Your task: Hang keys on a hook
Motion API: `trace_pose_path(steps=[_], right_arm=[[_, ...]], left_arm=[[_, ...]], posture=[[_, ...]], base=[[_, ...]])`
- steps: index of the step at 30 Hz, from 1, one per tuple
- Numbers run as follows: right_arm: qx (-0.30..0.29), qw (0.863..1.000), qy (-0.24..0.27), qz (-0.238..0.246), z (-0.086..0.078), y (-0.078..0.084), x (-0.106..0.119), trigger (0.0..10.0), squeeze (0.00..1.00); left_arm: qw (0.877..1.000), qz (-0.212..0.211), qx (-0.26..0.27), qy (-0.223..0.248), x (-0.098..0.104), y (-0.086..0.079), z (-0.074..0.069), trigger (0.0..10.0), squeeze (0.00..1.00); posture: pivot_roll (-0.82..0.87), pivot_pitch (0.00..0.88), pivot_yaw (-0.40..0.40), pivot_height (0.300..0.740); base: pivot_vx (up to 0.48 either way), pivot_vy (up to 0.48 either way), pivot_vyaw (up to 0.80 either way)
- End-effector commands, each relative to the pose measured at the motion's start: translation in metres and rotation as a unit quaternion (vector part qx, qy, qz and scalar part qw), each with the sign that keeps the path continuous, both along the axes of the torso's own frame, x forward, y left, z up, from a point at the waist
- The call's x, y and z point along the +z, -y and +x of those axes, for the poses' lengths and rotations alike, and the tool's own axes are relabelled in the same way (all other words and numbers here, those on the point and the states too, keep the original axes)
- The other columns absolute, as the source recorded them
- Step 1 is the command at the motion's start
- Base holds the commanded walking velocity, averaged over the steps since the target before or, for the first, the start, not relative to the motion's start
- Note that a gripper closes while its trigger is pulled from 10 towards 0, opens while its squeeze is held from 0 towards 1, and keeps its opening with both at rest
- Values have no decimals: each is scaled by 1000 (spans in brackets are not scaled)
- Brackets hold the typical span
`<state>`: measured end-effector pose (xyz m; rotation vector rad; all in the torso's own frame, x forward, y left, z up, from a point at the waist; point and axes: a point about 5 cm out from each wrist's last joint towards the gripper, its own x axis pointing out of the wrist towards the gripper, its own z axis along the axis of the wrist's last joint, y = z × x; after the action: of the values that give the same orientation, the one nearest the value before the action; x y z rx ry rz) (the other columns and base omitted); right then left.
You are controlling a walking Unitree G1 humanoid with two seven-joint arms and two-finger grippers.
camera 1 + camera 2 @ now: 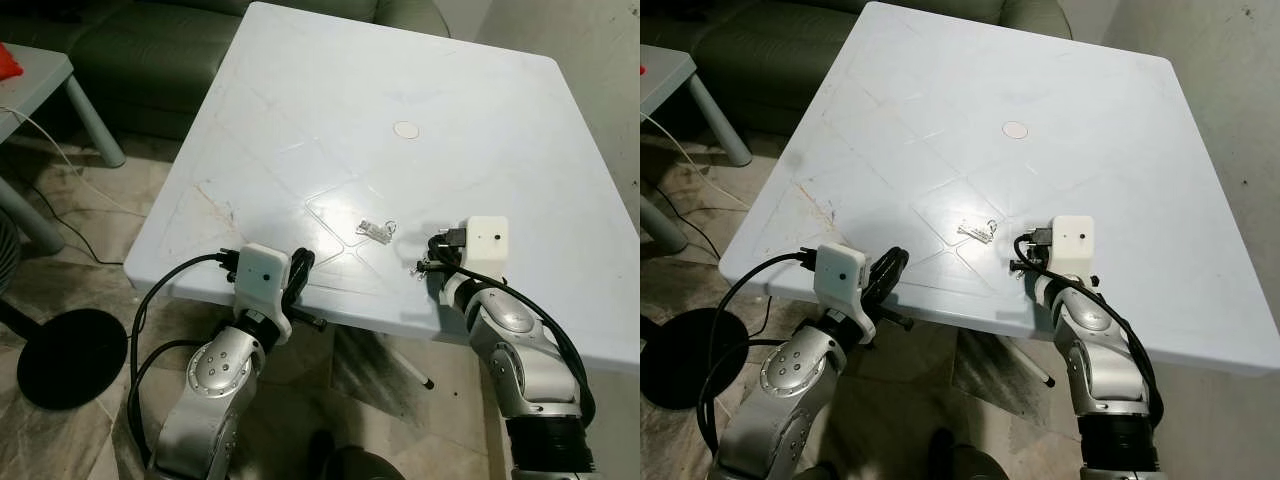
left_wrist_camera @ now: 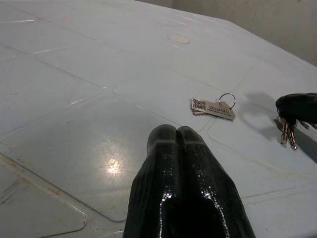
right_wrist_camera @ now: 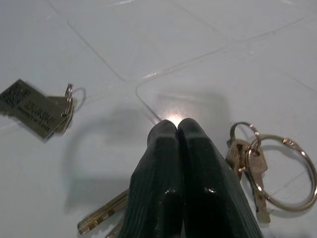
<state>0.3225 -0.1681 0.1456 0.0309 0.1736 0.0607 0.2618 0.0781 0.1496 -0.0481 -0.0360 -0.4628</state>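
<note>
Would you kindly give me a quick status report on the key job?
Right gripper shut on keys, just above white table. Left gripper shut, empty, at table's near edge. Tagged key ring loose on table. Hook: can't tell where.

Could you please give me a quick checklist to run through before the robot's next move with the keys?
1. Keys in the right claw: ok; the fingers are shut with keys and rings hanging beside and under them.
2. Grip security: cannot tell; the contact point is hidden under the fingers.
3. Tag with its ring lying loose on the table: ok, apart from both claws.
4. Left claw free: ok; shut, empty, low over the table's near edge.
5. Hook located: not ok; none seen.
</note>
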Motion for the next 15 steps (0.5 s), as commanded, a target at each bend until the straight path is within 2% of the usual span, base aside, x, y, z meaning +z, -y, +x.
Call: trace_pose_path(steps=[1,4,8,15], right_arm=[[-7,1000,13,9,1,2,6,0,0],[-10,1000,15,15,1,3,7,0,0],[-12,998,34,48,3,3,15,0,0],[-14,986,75,145,8,5,38,0,0]], left_arm=[[1000,-2,-2,-5,-2,1,0,10000,0],[1000,0,-3,-5,-2,1,0,10000,0],[1000,0,-2,-3,-1,1,1,10000,0],[1000,3,2,9,3,0,8,10000,0]], posture=[[-13,235,-98,740],[-12,234,-97,740],[-11,231,-96,740],[-7,208,-94,740]], base=[[0,0,0],[0,0,0],[0,0,0],[0,0,0]])
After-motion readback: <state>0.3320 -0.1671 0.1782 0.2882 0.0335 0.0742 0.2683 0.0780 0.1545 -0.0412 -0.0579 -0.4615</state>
